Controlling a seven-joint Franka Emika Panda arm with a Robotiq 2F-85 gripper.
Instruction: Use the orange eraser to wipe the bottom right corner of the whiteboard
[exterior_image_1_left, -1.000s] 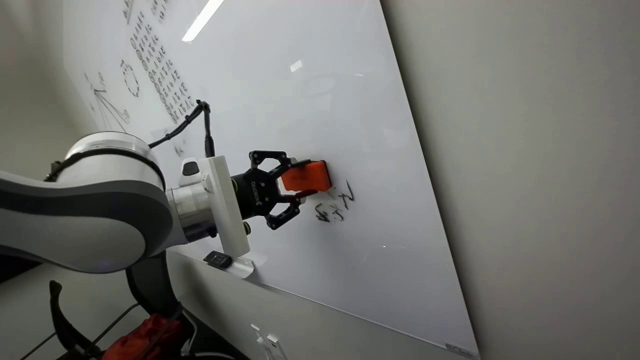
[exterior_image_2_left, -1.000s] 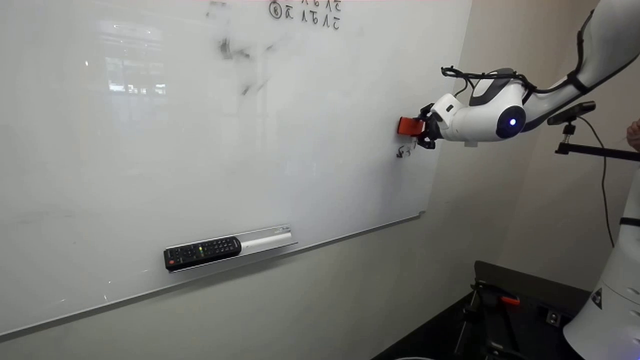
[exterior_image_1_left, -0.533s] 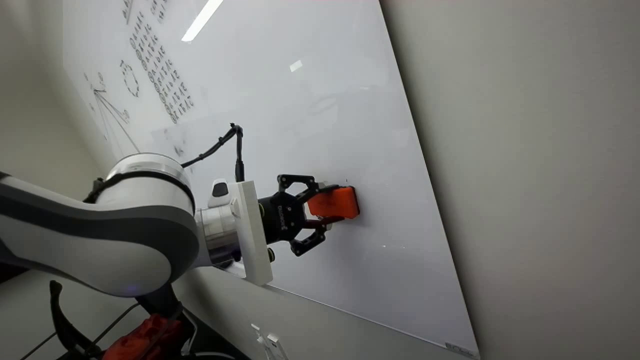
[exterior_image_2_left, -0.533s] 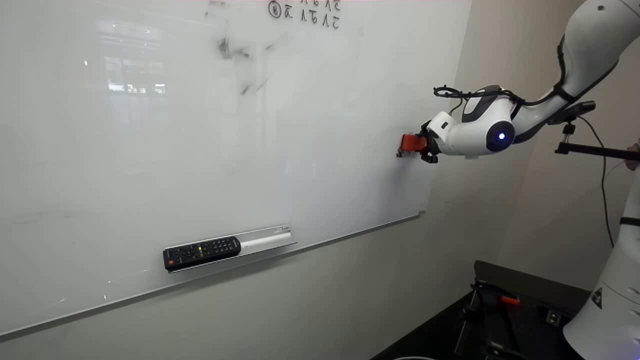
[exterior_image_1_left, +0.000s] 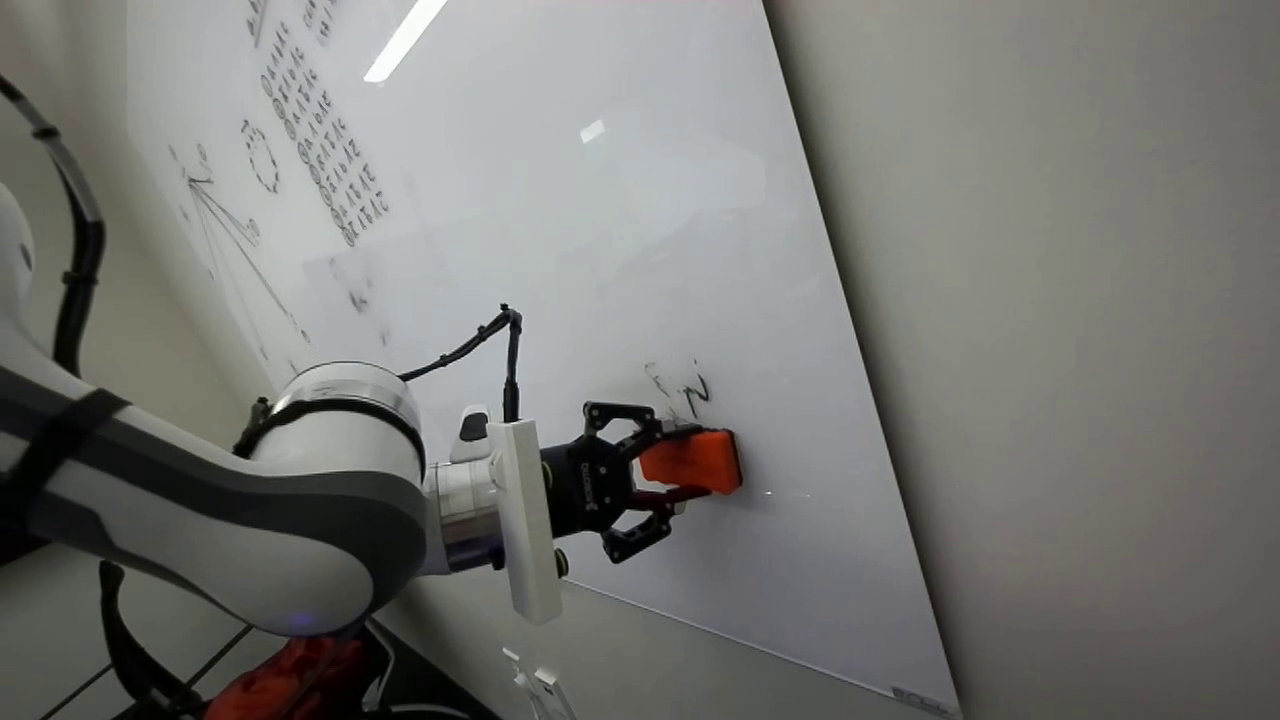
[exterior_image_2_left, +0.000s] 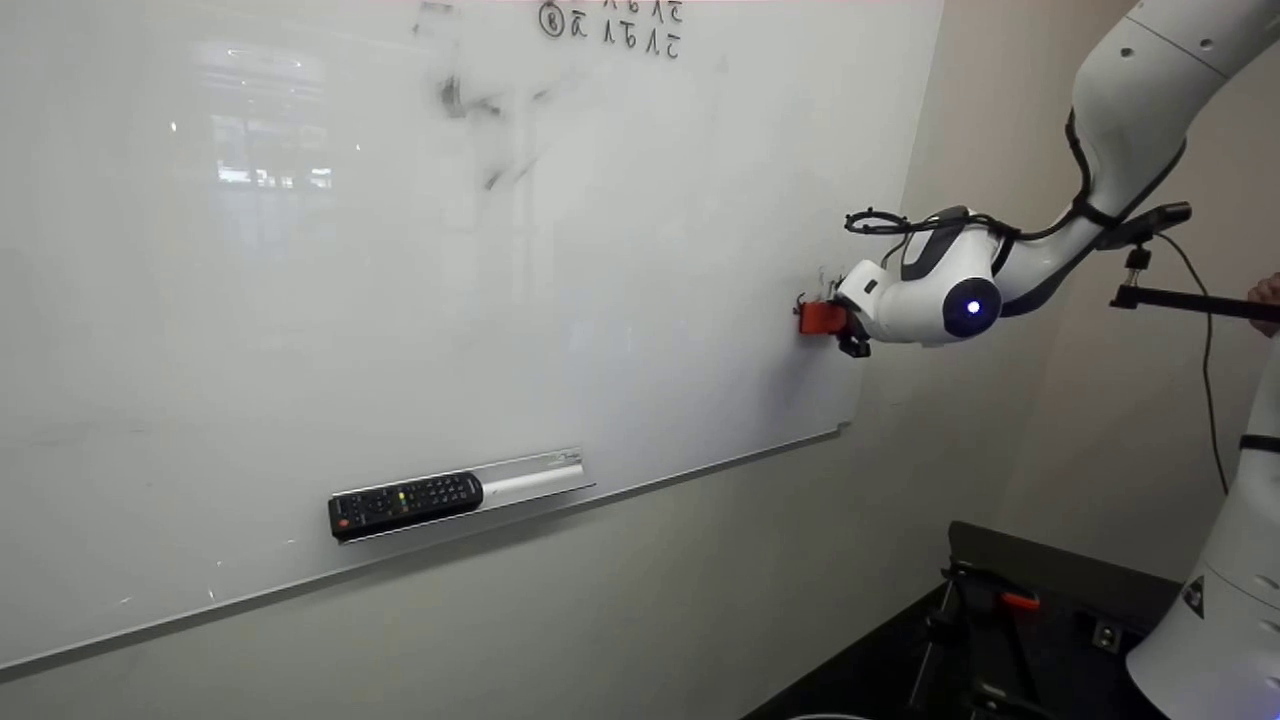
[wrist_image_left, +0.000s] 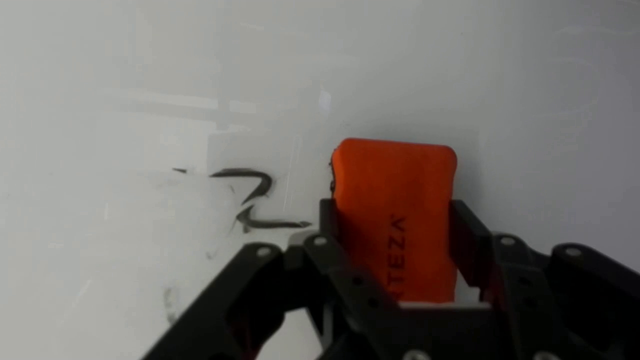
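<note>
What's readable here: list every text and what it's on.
"RTEZA", R partly hidden: orange eraser.
"a Λ b Λ c", overlined, after a circled "8" or "B": whiteboard.
"ROBOTIQ", probably: black body behind the fingers.
Too small, blurred or partial: remote control keys, whiteboard's other writing, tray label, corner label, triangular sticker.

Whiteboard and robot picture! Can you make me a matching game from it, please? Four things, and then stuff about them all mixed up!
Things
1. eraser
2. remote control
3. gripper
4. whiteboard

What fits
A. shut on something, squeezing its two sides
B. huge, with black marks
C. orange, with black letters
D. lying on a tray

Right pairs: 1-C, 2-D, 3-A, 4-B
</note>
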